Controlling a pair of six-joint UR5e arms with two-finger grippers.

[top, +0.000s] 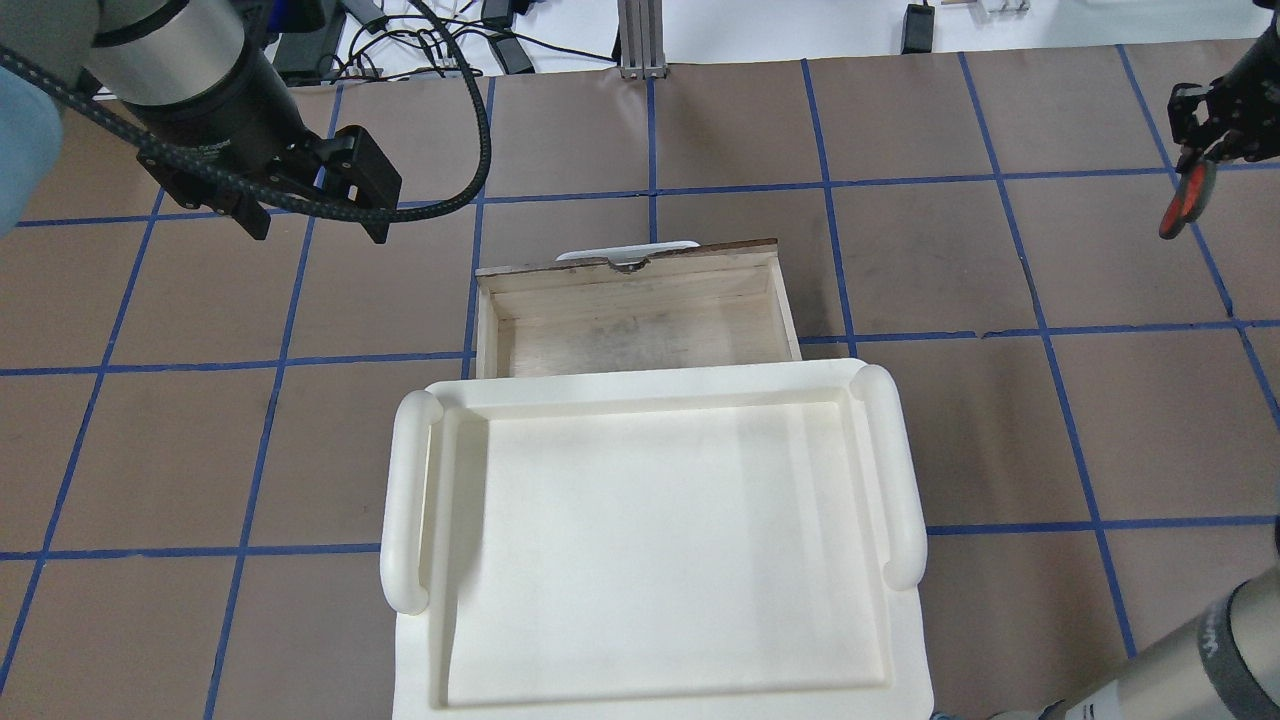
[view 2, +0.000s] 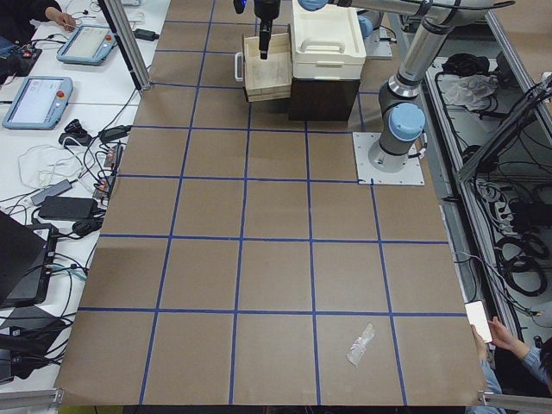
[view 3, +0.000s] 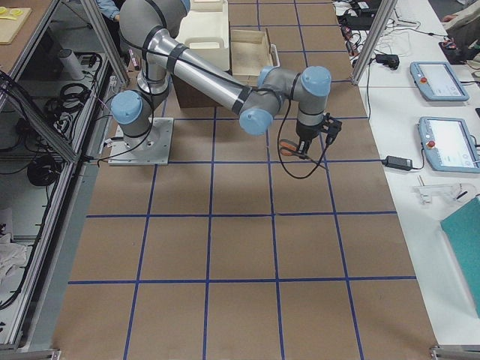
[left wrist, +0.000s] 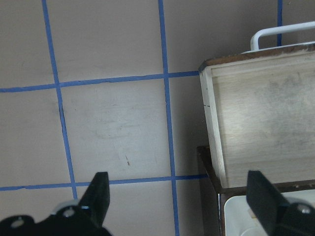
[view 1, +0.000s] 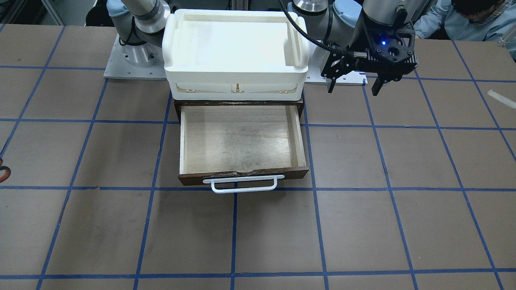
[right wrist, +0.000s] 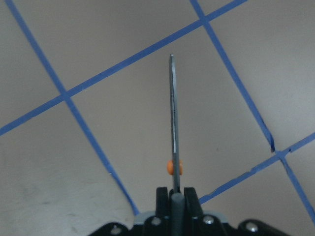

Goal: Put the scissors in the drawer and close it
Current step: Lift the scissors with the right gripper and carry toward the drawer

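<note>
Okay, overhead view, working across from the left.

Left gripper (top: 318, 228): hanging over the brown table (top: 1000, 400), off to the left of the drawer's front end. Fingers (left wrist: 100, 192) spread wide, released. Its wrist camera shows taped grid below and the drawer's corner at the right of frame.

Centre: the drawer (top: 486, 315) stands pulled out from under the white tray (top: 402, 500), which sits on top of the dark brown cabinet (view 1: 177, 105). I can see the pale wood floor, the dark front and the white bar handle (view 1: 242, 186) on the operators' side.

Far right: right gripper (top: 1197, 165), well apart from the drawer, out near the table's edge. It is clenched on the scissors (top: 1186, 200). On the right wrist camera the fingers (right wrist: 162, 195) are pinched together on the grey handle part just behind the orange pivot dot (right wrist: 174, 167), with the blades (right wrist: 173, 118) together and pointing away toward the table. From the right side camera the scissors hang under the gripper; I cannot tell whether the tip touches the surface.
</note>
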